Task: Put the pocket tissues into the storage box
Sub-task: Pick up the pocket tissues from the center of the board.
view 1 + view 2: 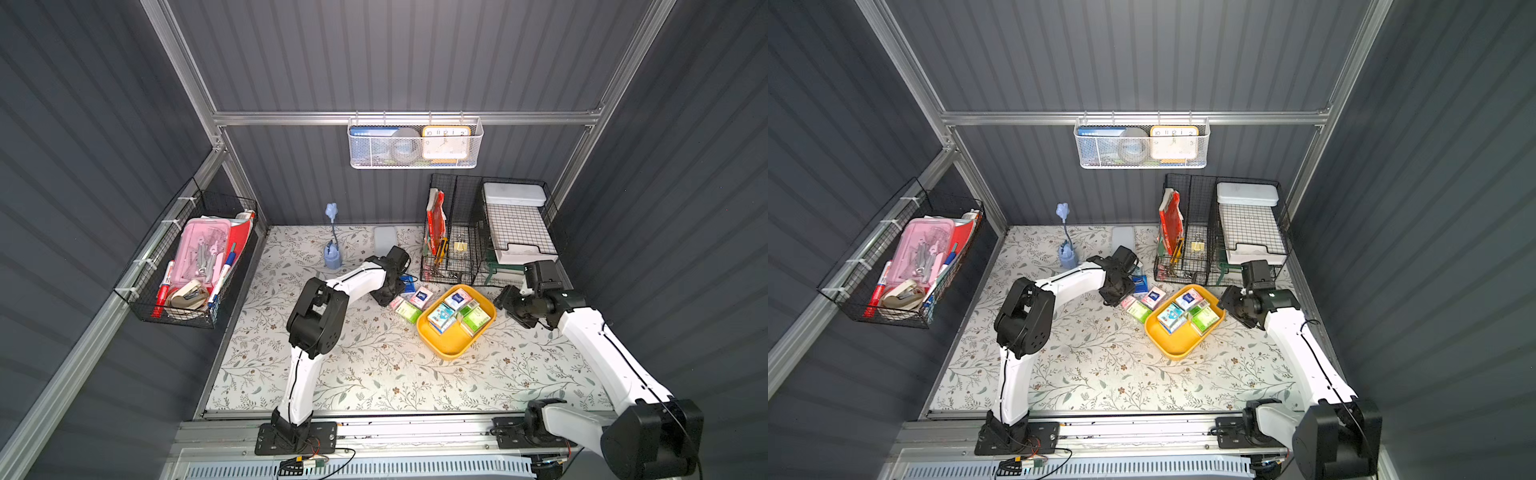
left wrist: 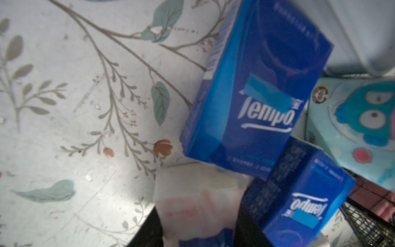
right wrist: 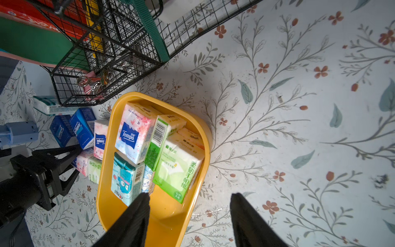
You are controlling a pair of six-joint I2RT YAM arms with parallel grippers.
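Note:
The yellow storage box (image 1: 449,353) (image 1: 1177,349) (image 3: 168,211) sits right of centre on the floral table and holds several pocket tissues (image 1: 457,309) (image 1: 1187,311) (image 3: 136,136) in pink, green and light blue. More packets (image 1: 415,303) lie just left of it, among them two dark blue ones (image 2: 256,85). My left gripper (image 1: 392,297) (image 2: 197,213) is down among these, closing on a pink and white packet (image 2: 192,192). The right gripper (image 1: 500,302) (image 3: 190,196) hovers open over the box's right rim, holding nothing.
A black wire organiser (image 1: 457,232) stands just behind the box and the loose packets. A pale grey-blue case (image 1: 384,239) and a blue flower holder (image 1: 332,253) are at the back. A black wire basket (image 1: 187,266) hangs on the left wall, a white mesh basket (image 1: 415,143) on the back wall.

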